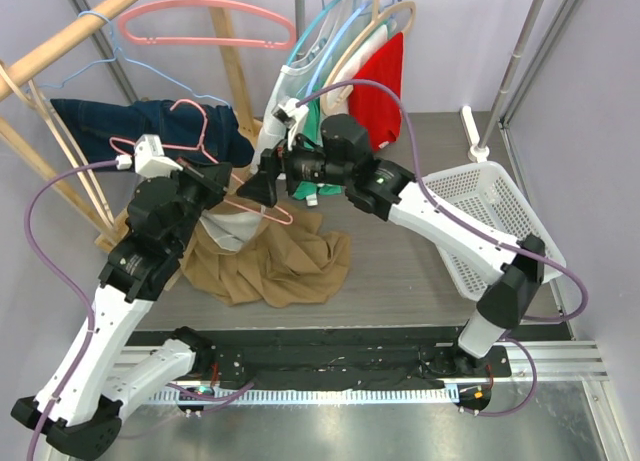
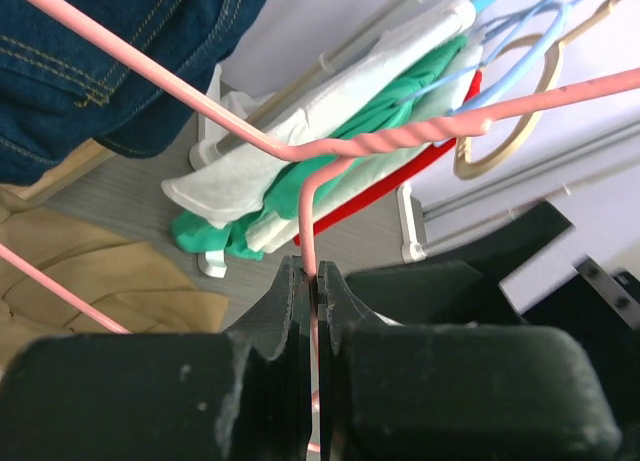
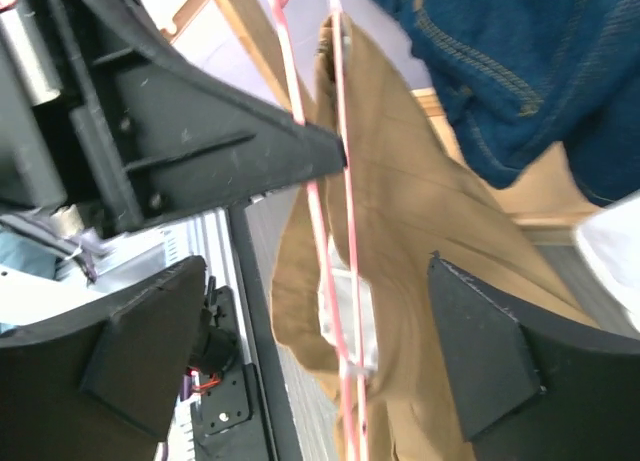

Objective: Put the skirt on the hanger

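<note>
Sitting at 3 o'clock on the table in the overhead view, the white plastic basket (image 1: 487,209) showed only its own perforated floor and walls, with the right arm reaching past its near corner. The tan skirt (image 1: 282,268) lay heaped just off the middle of the table toward 7 o'clock, its upper part drawn up toward the two grippers, which met at about 11 o'clock. The left gripper (image 1: 226,182) was clenched on the pink wire hanger (image 1: 204,124). From the left wrist, its fingers (image 2: 296,311) were pressed together with the pink wire pinched in the seam between them, and the twisted neck of the hanger (image 2: 420,131) ran off toward 2 o'clock. The right gripper (image 1: 262,189) was released, its jaws spread wide. From the right wrist, its fingers (image 3: 140,351) stood well apart and touched nothing, with the skirt (image 3: 420,211) and the hanger's wires (image 3: 343,131) hanging in the gap between them. Whether the cloth was threaded over the wire or merely lay behind it could not be told. Blue jeans (image 1: 150,126) hung at 10 o'clock.
</note>
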You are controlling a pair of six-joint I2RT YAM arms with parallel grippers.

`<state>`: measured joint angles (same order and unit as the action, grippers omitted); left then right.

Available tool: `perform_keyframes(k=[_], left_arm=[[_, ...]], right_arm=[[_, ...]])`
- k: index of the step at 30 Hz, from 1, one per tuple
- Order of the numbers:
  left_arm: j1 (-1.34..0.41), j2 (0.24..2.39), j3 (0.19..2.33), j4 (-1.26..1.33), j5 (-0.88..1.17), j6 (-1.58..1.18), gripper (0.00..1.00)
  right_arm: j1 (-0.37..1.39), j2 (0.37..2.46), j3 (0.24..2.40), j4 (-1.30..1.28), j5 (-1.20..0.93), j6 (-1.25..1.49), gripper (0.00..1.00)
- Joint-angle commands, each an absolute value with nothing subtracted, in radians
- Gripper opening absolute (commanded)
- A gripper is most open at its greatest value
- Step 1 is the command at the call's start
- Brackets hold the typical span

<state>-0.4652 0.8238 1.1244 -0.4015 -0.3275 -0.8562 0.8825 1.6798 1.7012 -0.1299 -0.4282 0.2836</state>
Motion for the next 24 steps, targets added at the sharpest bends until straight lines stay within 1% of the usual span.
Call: perform_keyframes(k=[1,7,11,14,15,18,24], left_arm=[[-0.466,0.868,1.232,-0.347,-0.422,-0.845,0.0],[-0.465,0.937,1.307,-0.334,-0.449,-0.836,0.0],[-0.439,0.972,1.361,-0.353,-0.492,-0.812,0.0],[-0.358,1.011,1.428,-0.376,-0.414,-0.825,0.0],[-0.336,1.044,1.448,-0.385,-0.355,-0.836,0.0],[-0.269,1.086,1.512,-0.388,-0.296,-0.854,0.0],[-0.178,1.135,1.635,-0.422,-0.291,-0.896,0.0]], right_arm=[[0.888,1.533,1.678,-0.182,-0.299,0.209,1.0],[0.887,1.373,1.566,-0.201,-0.163,0.176,1.0],[0.885,1.316,1.52,-0.207,-0.114,0.163,1.0],[0.884,1.299,1.493,-0.216,-0.107,0.167,1.0],[0.882,1.299,1.486,-0.218,-0.107,0.169,1.0],[0.879,1.298,1.467,-0.225,-0.104,0.173,1.0],[0.867,1.296,1.447,-0.229,-0.106,0.163,1.0]])
